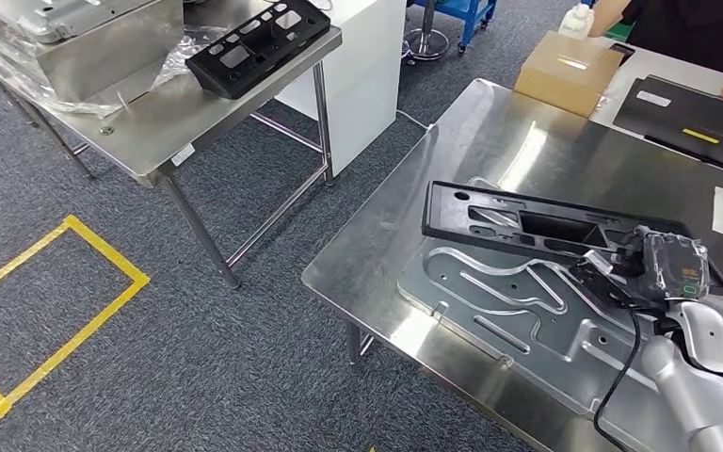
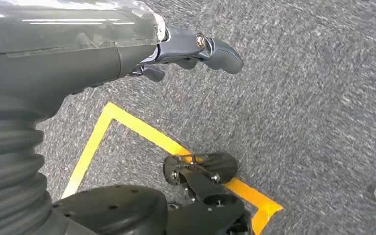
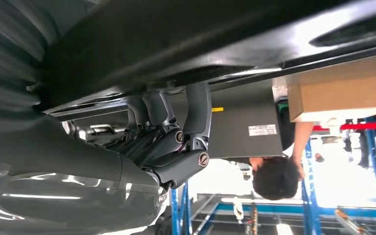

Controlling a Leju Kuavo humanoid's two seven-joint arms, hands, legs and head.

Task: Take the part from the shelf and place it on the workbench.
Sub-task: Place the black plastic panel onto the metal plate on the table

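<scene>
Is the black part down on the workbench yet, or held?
Held: the right hand grips the black part at one end, over the metal plate on the workbench. Whether it touches, cannot tell.

Count, head view. Black plastic parts: two, one (image 1: pixel 256 44) at upper left on the steel side table (image 1: pixel 165 118), one (image 1: pixel 537 224) at centre right. Steel tables: two, counting the workbench (image 1: pixel 452 179). Stamped metal plates: two (image 1: pixel 518 320). Cardboard boxes: one (image 1: pixel 566 72). Flat dark panels: one (image 1: pixel 692 122), upper right.
</scene>
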